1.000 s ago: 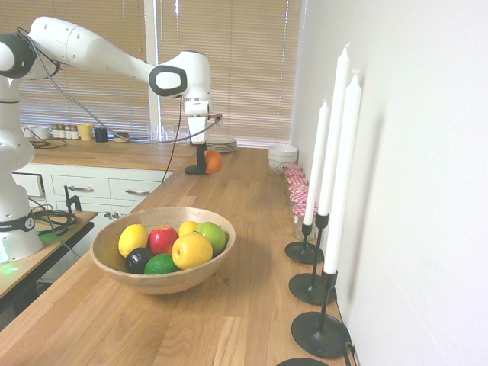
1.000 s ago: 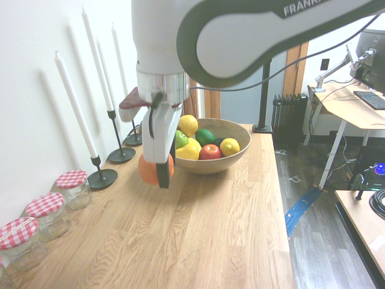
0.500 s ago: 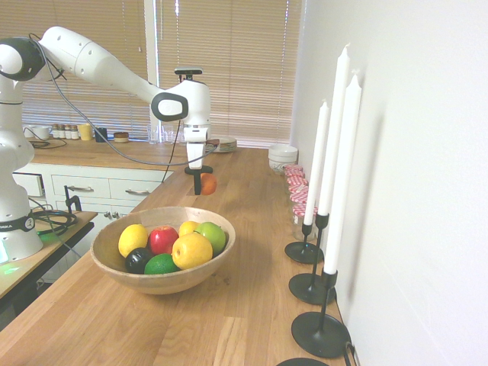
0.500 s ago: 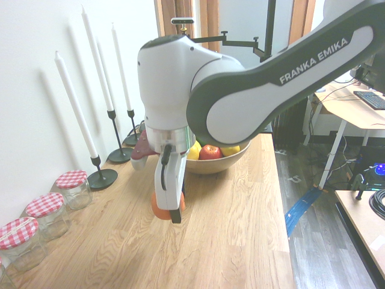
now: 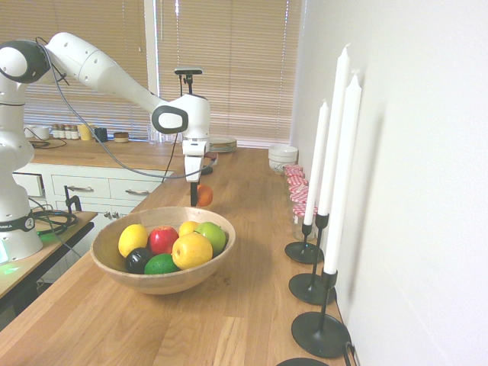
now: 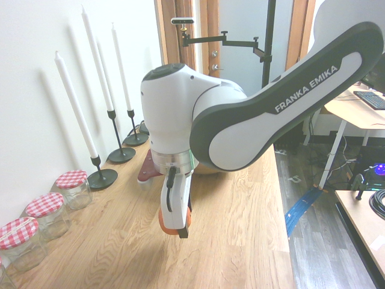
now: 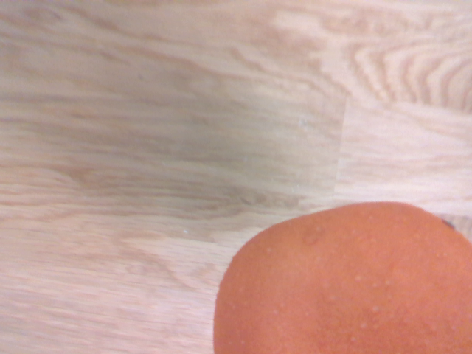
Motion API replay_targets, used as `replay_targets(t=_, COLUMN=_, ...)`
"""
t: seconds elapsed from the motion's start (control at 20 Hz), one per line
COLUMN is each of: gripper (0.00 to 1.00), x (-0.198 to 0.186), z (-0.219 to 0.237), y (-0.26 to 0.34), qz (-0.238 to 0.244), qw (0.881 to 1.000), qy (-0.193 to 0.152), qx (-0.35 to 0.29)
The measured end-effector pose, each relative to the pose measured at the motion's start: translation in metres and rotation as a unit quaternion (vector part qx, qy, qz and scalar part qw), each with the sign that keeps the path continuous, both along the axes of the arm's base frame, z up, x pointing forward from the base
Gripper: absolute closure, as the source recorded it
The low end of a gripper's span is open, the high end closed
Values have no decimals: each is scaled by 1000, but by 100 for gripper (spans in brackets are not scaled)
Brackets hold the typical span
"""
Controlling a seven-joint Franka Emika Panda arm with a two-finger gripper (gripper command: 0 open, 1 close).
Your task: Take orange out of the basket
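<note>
Gripping orange point(image 5: 204, 195), end effector point(image 5: 196, 200) beyond basket point(image 5: 114, 268)

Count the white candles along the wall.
4, each upright in a black holder beside the wall: nearest candle, the next two, the farthest. One is out of frame in one exterior view.

My two exterior cameras face each other along the counter point(image 5: 252, 229), sharing its middle. Wrist camera looks down, close onto the wood.
</note>
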State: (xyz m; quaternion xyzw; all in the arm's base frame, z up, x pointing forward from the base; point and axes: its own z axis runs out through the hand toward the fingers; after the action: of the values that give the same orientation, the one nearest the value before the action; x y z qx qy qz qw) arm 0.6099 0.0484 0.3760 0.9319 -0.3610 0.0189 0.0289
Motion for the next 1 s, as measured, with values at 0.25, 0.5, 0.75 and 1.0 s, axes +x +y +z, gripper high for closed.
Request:
replay_targets(t=0.25, gripper=100, x=2, z=-18, y=-7, qz=-6, qw=1000, qy=8, qx=-2)
replay_targets(t=0.5, gripper=0, x=-2, z=-30, y=-8, qz=-8, qw=1000, qy=15, qx=-2)
replay_targets(t=0.75, gripper=0, x=-2, z=-30, y=-7, qz=-11, qw=1000, qy=12, qx=-2)
replay_targets(t=1.0, gripper=0, x=-2, z=-29, y=-7, qz=-12, qw=1000, qy=11, qx=-2)
